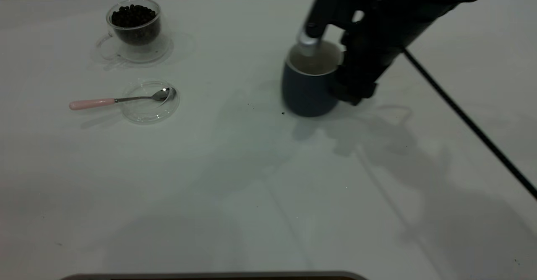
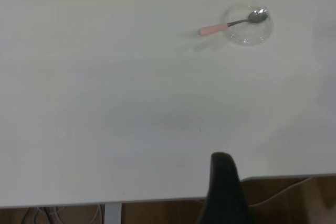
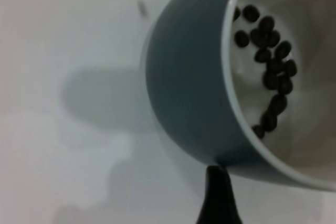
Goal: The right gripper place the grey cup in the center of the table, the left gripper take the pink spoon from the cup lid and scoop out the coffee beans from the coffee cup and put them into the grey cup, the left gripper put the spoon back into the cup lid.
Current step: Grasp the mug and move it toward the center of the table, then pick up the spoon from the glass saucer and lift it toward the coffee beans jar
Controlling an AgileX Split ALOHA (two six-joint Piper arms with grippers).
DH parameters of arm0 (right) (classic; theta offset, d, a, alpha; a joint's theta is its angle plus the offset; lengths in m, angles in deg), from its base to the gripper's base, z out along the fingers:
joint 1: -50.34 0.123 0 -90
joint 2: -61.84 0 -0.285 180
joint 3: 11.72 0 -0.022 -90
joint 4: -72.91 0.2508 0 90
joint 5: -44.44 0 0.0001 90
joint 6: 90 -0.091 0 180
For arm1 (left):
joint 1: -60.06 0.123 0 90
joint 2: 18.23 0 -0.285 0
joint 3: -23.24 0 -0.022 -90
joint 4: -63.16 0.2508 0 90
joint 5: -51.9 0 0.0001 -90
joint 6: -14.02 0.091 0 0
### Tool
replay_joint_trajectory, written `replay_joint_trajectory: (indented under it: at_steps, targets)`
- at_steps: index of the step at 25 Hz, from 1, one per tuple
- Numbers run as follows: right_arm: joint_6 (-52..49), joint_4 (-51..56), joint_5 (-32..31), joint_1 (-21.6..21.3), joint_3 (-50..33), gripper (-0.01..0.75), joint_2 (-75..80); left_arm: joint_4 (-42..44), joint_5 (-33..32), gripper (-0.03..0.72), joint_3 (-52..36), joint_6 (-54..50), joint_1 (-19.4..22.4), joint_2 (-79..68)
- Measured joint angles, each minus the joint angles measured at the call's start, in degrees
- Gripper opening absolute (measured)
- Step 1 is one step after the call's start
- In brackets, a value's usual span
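The grey cup (image 1: 308, 91) stands right of the table's centre. My right gripper (image 1: 335, 64) is shut on its rim, one finger inside and one outside. In the right wrist view (image 3: 226, 169) the cup (image 3: 184, 77) holds several coffee beans (image 3: 270, 72). The pink-handled spoon (image 1: 113, 101) lies with its bowl in the clear cup lid (image 1: 149, 112) at the left. The glass coffee cup (image 1: 135, 24) full of beans stands behind it. My left gripper (image 2: 231, 179) is at the near table edge, far from the spoon (image 2: 231, 24) and lid (image 2: 249, 35).
The glass cup sits on a clear saucer (image 1: 163, 51) at the back left. A black cable (image 1: 470, 123) runs across the right side of the table. A few dark specks (image 1: 283, 113) lie beside the grey cup.
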Motion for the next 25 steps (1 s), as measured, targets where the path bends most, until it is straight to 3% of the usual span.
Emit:
replay_joint_trajectory:
  at_steps: [9, 12, 15, 20, 25]
  targets:
    - [-0.06, 6.27, 2.36, 7.24, 2.78, 0.588, -0.21, 0.00, 0.00, 0.588, 0.00, 0.00, 0.00, 0.00]
    - [-0.06, 9.13, -1.55, 7.09, 2.78, 0.588, -2.89, 0.00, 0.00, 0.588, 0.00, 0.00, 0.00, 0.00]
    - [-0.53, 10.96, -9.38, 5.75, 2.78, 0.588, -9.25, 0.00, 0.00, 0.588, 0.00, 0.00, 0.00, 0.00]
    - [-7.67, 8.61, -30.94, 0.71, 2.78, 0.588, -23.93, 0.00, 0.00, 0.588, 0.00, 0.00, 0.00, 0.00]
    - [-25.66, -2.90, -50.42, -3.03, 2.78, 0.588, -38.33, 0.00, 0.00, 0.588, 0.00, 0.00, 0.00, 0.00]
